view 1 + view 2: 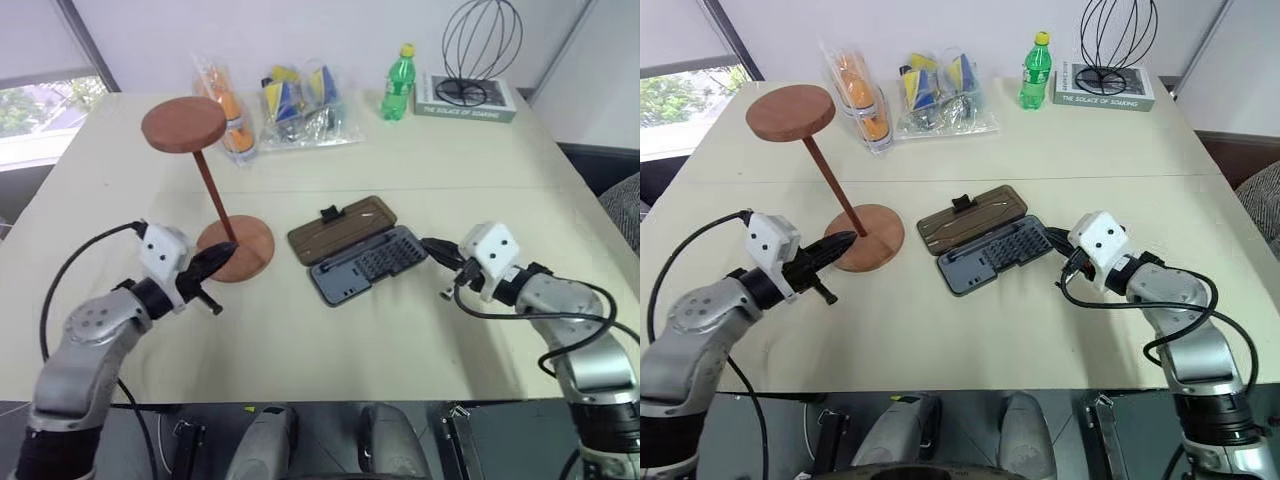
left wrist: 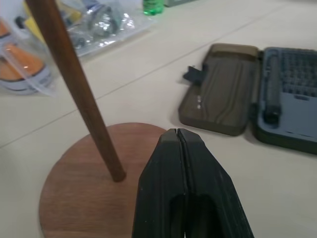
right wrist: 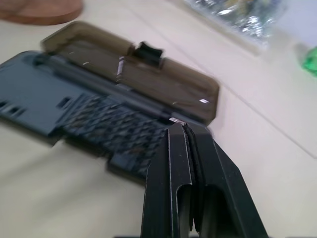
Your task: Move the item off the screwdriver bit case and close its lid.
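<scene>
A big cream table (image 1: 420, 340) fills the room's middle. Behind its far edge stands a plain white wall (image 1: 300, 30). Past the table's far left corner, a window (image 1: 35, 110) shows green leaves and bright daylight.

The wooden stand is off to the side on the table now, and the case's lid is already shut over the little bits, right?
Not quite. The wooden stand does sit on the table beside the case, but the lid is not shut: it lies flat open next to the tray, and the rows of bits are uncovered. The left eye view shows this plainly.
</scene>
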